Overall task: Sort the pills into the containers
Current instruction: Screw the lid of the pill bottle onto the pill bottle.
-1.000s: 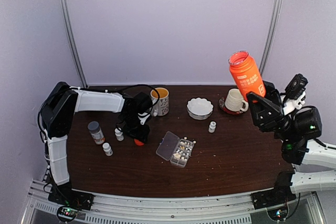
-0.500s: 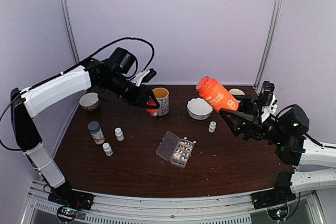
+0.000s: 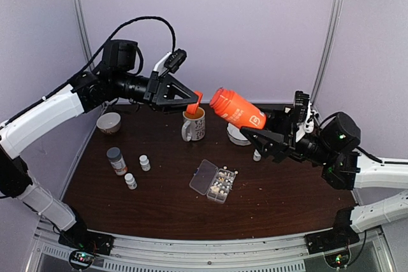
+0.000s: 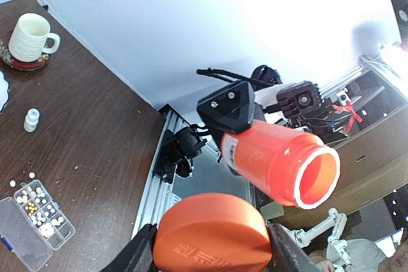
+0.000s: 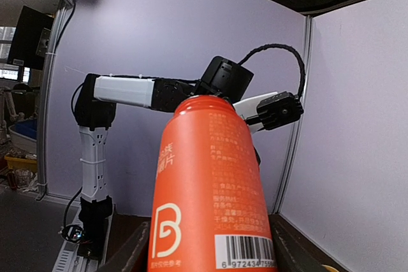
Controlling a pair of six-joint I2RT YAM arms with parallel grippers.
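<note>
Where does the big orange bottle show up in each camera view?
Top external: orange bottle at centre, tilted in the air, mouth toward the orange cap.
Left wrist: right of centre, open mouth facing the camera.
Right wrist: fills the centre, label showing.
Shared landmark: the right gripper clamped on it.

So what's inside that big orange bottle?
The left wrist view looks into the open mouth of the orange bottle: only its orange inner wall near the rim shows. Anything deeper down, toward the bottom, is hidden.
</note>
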